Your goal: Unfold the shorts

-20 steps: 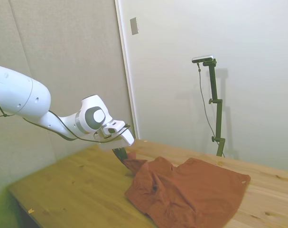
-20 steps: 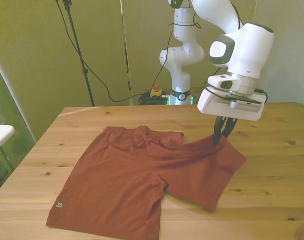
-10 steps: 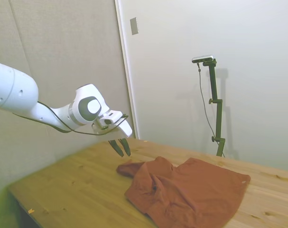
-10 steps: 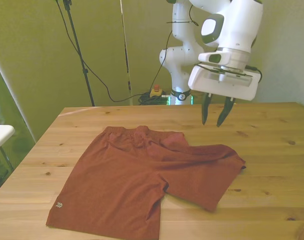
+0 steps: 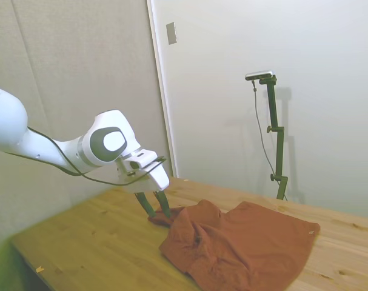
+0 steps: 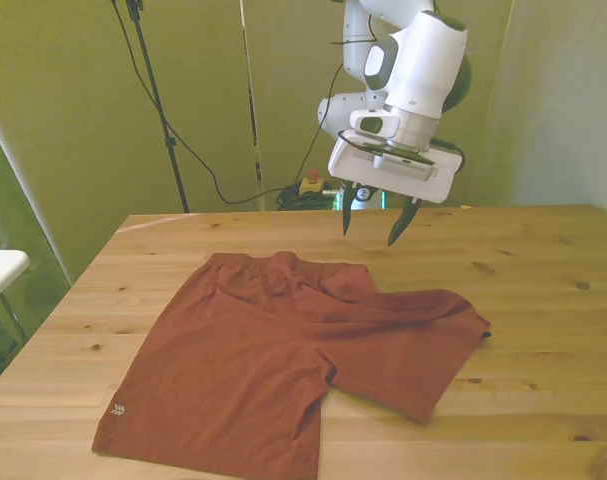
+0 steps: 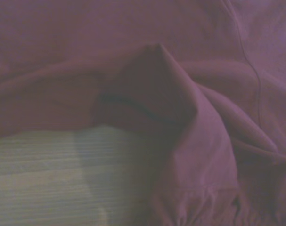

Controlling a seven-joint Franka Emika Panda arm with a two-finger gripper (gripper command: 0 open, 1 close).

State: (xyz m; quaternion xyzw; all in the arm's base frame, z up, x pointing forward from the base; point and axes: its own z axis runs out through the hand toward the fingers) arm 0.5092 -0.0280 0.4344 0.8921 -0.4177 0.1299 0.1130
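The shorts (image 6: 283,360) lie spread on the wooden counter (image 6: 543,300), toward the front view's left and middle, one leg reaching the near edge and the other stretching toward the front view's right. We judge them light, soft and limp: the cloth rumples into ridges near the waistband, and the wrist view shows a raised fold (image 7: 166,94) standing up from the fabric just beside bare wood. Such cloth will sag and drag when lifted, and it is far wider than our pincer (image 6: 373,222), so a pinch takes only a small bit of it. We think the best hold is on an edge or a standing crease, such as the bunched ridge by the waistband or the hem of the leg on the front view's right, where a layer still seems doubled under. Our pincer hangs above the waistband edge with its fingers apart and nothing between them. Around the shorts the counter shows only wood, so nothing blocks a pull outward; behind it stand a thin pole with cables (image 6: 158,110) and plain walls.
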